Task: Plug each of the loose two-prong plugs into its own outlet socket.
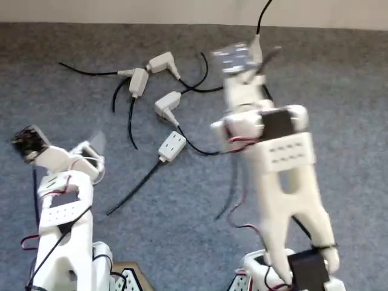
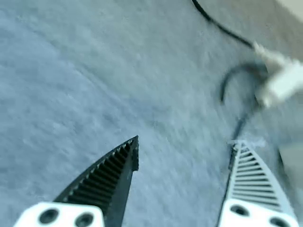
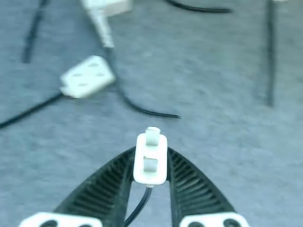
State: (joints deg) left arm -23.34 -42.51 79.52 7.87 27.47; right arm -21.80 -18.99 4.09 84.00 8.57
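Right pincer [image 3: 150, 153] is clamped on a small white two-prong plug [image 3: 150, 163], not yet seated in the white plastic outlet block [image 3: 87, 76] nearby.

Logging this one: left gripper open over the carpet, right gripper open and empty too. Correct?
No: the right gripper is shut on a white plug, as the right wrist view shows. The left gripper is indeed open over the carpet.
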